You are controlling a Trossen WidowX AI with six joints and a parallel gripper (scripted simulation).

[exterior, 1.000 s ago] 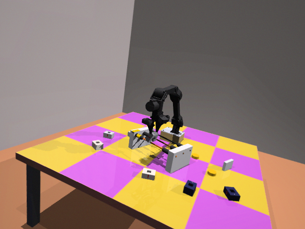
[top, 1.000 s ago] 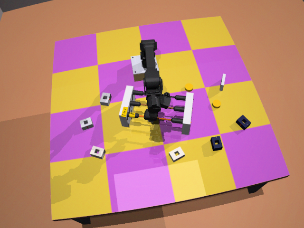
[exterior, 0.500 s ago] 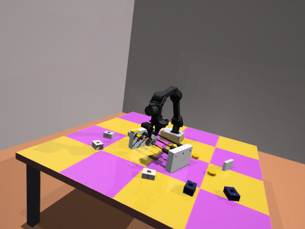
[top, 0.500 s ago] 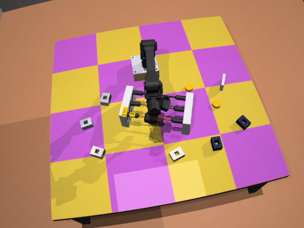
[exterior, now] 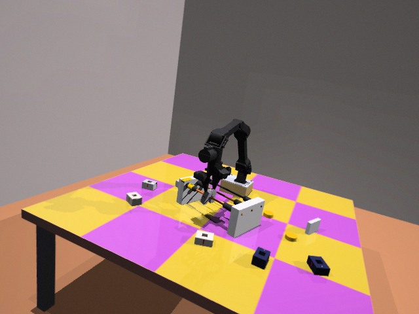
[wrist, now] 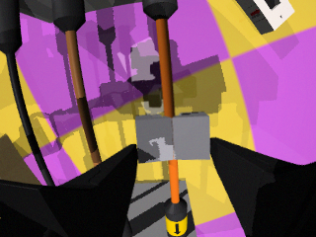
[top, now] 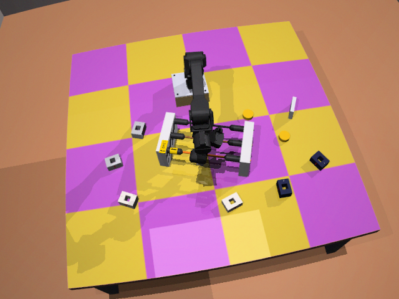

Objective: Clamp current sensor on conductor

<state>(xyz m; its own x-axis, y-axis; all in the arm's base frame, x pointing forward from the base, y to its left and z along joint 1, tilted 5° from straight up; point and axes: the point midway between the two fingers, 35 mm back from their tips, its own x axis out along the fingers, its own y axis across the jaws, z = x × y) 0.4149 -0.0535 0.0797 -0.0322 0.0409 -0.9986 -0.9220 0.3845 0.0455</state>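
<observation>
My gripper (exterior: pixel 209 190) (wrist: pixel 173 146) is shut on the grey split-core sensor (exterior: pixel 208 195) (wrist: pixel 193 137), above the table. The sensor's two halves sit side by side with a seam between them. In the wrist view the orange LOAD conductor (wrist: pixel 166 64) (top: pixel 216 156) runs in line with this seam and shows beyond both ends of the sensor. Whether it lies inside, and whether the latch is closed, cannot be told. No sensor arrow is readable. A yellow arrow band (wrist: pixel 176 226) (top: pixel 174 150) marks the conductor's LOAD end, beside the yellow label (top: pixel 163 146) (exterior: pixel 186 179).
A white end wall (top: pixel 246 141) (exterior: pixel 246 218) and a slotted wall (top: pixel 167 128) hold the conductors. A brown conductor (wrist: pixel 75 64) and a black conductor (wrist: pixel 20 104) run beside LOAD. Several windowed blocks, including a white block (top: pixel 232 199) and a navy block (top: pixel 283 186), stand around, with yellow discs and a white panel (top: pixel 292 108).
</observation>
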